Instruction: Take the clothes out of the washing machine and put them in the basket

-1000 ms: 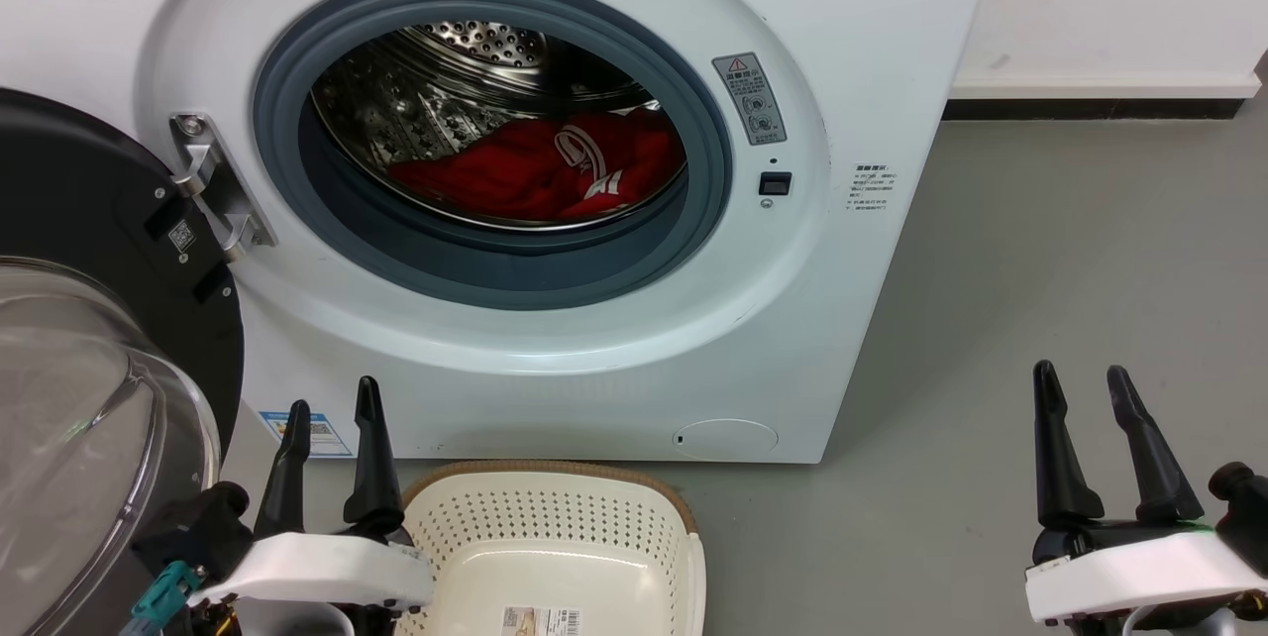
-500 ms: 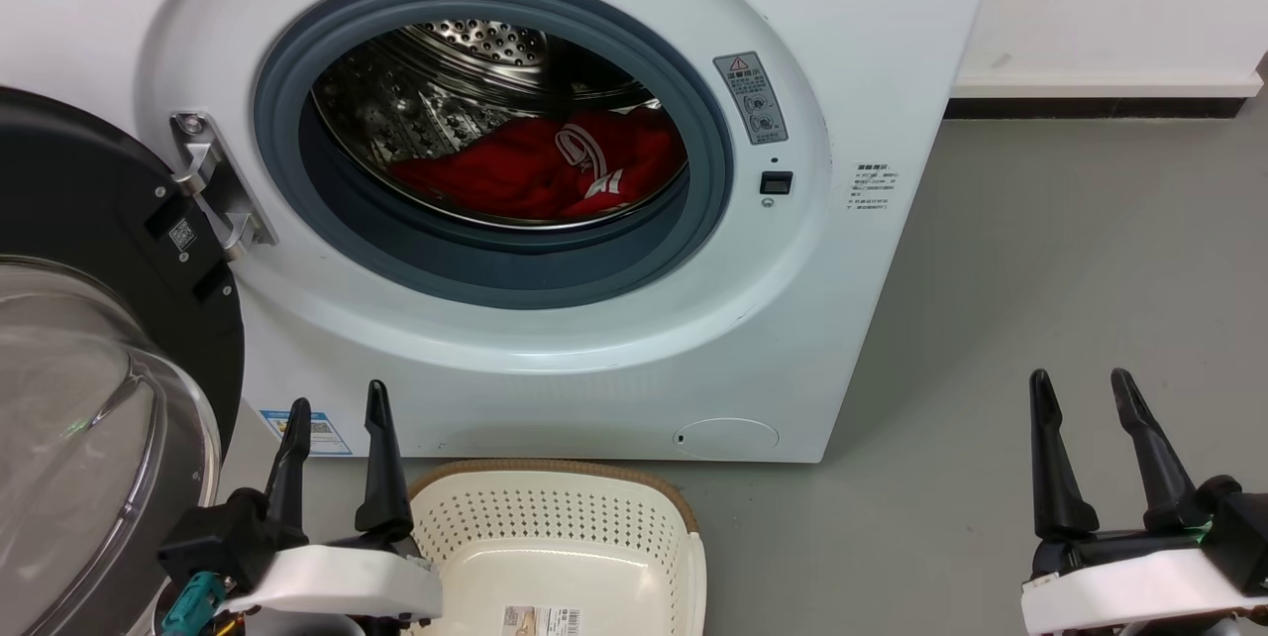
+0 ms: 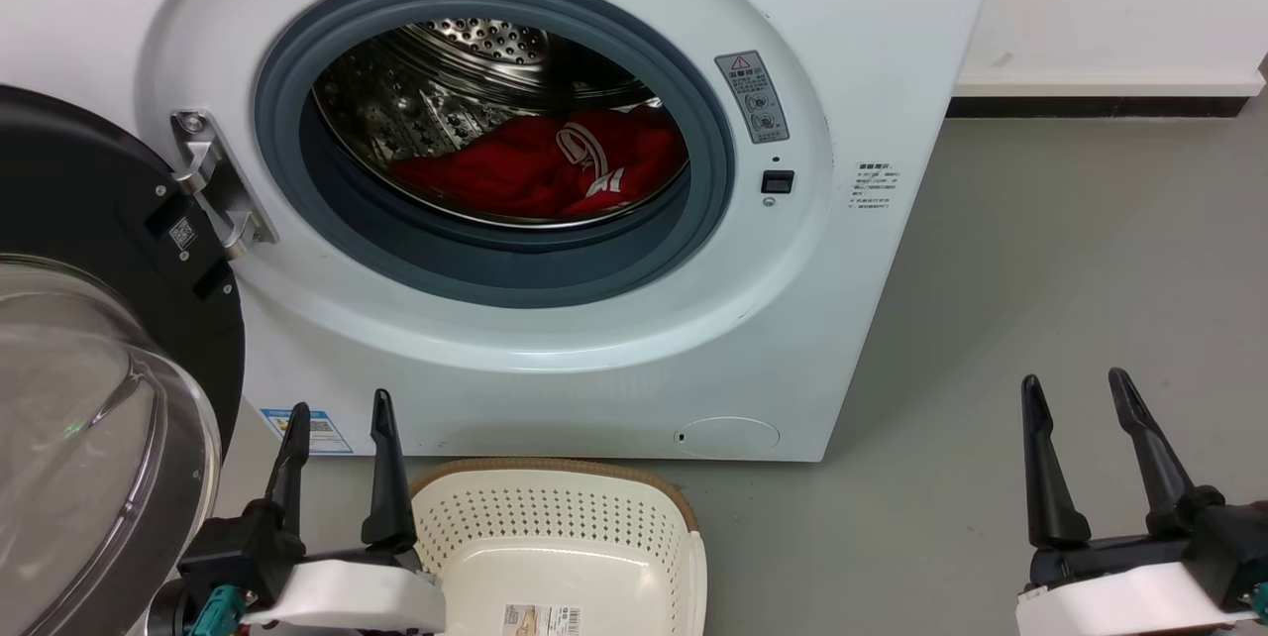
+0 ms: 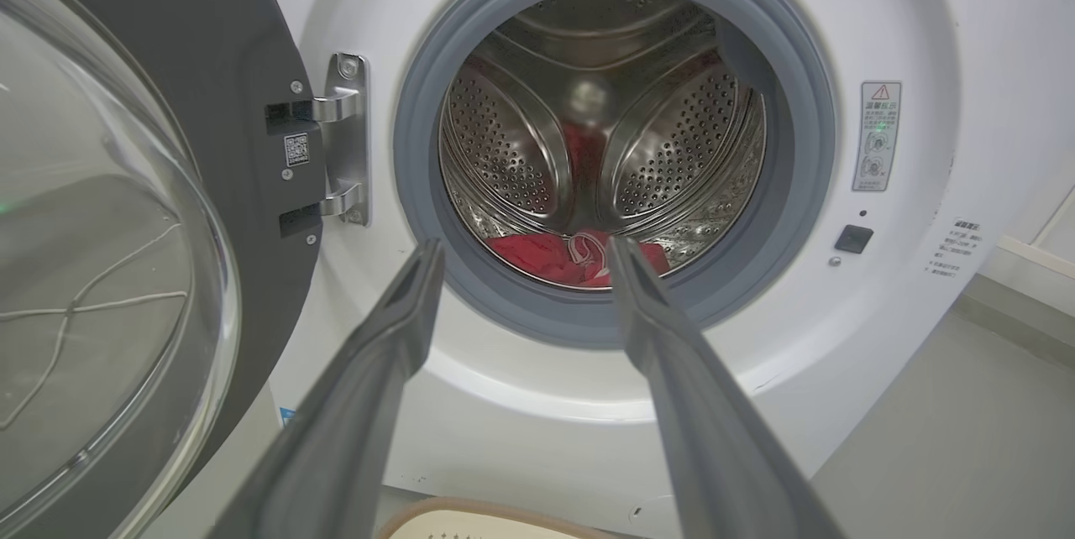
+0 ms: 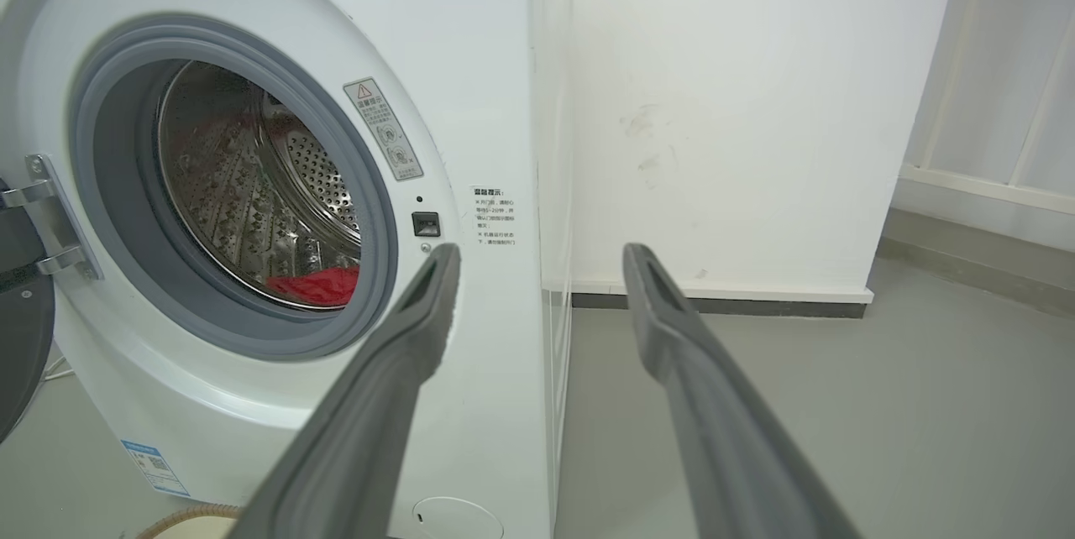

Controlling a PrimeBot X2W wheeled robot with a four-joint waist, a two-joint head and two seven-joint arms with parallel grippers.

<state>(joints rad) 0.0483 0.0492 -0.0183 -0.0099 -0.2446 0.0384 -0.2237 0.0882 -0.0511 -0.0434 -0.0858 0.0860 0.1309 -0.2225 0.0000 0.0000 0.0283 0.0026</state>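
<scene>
The white washing machine point(image 3: 614, 349) stands with its round door point(image 3: 89, 339) swung open to the left. Red clothes point(image 3: 540, 170) with white stripe trim lie at the bottom of the steel drum, also seen as clothes point(image 4: 571, 258) and clothes point(image 5: 317, 285). The cream basket point(image 3: 555, 527) sits on the floor in front of the washer, holding just a paper label. My left gripper point(image 3: 338, 408) is open beside the basket's left rim. My right gripper point(image 3: 1077, 386) is open over the floor at the lower right. In the wrist views the left gripper point(image 4: 522, 249) and right gripper point(image 5: 542, 255) hold nothing.
The glass door point(image 4: 101, 211) bulges close to my left arm. Grey floor point(image 3: 1070, 260) stretches to the right of the washer, up to a white wall with a dark skirting point(image 3: 1100, 106). A white wall panel point(image 5: 739, 119) rises behind the machine.
Both grippers have drawn slightly down and back toward the bottom edge of the head view. The left one has also shifted a little right. The clothes and basket have not moved.
</scene>
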